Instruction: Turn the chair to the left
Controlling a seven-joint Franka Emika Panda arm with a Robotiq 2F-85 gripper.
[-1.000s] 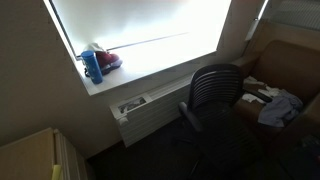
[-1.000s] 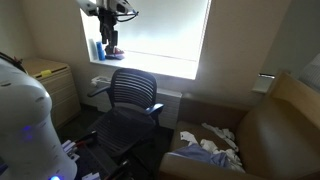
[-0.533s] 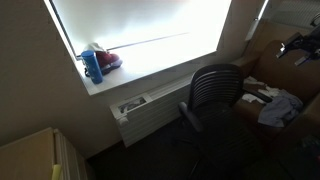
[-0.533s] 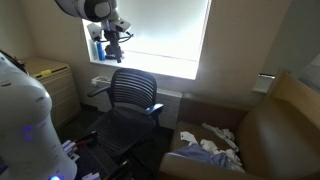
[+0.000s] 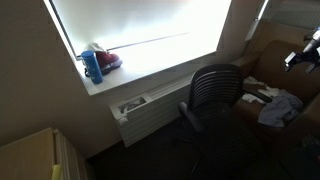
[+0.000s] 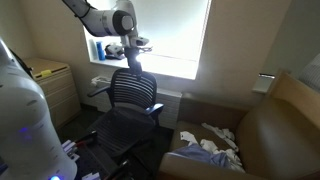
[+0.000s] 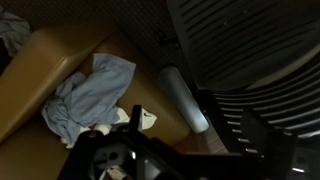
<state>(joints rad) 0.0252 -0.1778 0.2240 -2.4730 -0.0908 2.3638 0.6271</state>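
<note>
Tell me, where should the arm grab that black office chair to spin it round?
On the chair, probably the backrest's top rim, taken from above. The rim is a thin, rounded edge that stands upright with nothing against it. It also sits well off the seat's centre, so a sideways pull there should swing the seat easily. The tool hangs well off to the side of that rim.

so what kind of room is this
Likely a small office or study, perhaps in a home: a black swivel chair, a wide bright window with a heater under it, and a tan sofa strewn with clothes.
</note>
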